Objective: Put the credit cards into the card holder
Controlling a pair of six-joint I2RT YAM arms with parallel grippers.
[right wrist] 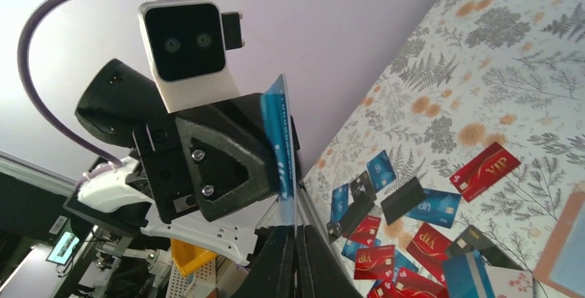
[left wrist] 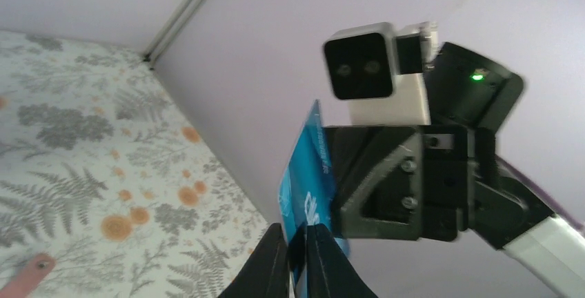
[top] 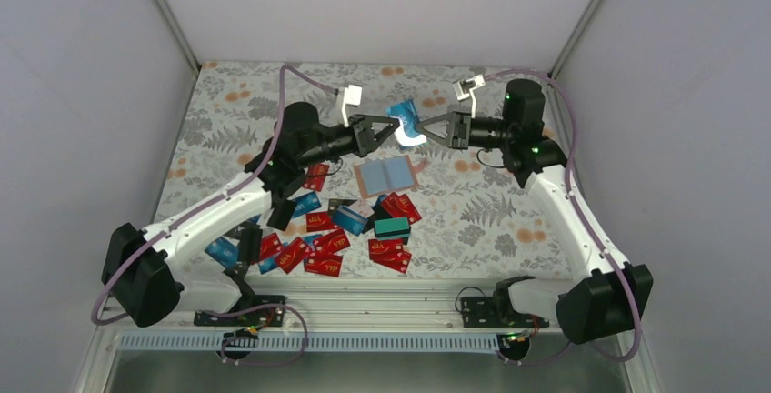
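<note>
A blue credit card hangs on edge in mid-air above the back of the table, held by my right gripper as my left lets go. My left gripper is opening at its left edge and my right gripper is shut on its right edge. In the left wrist view the card rises from between the fingers of my slightly open left gripper. The right wrist view has the card standing in my right gripper. The tan card holder lies open on the table below, blue-grey inside up. Several red, blue and black credit cards lie scattered in front of it.
A teal card lies on top of the scattered pile. The floral tablecloth covers the table, with white walls on three sides. The left arm's forearm stretches over the left part of the pile.
</note>
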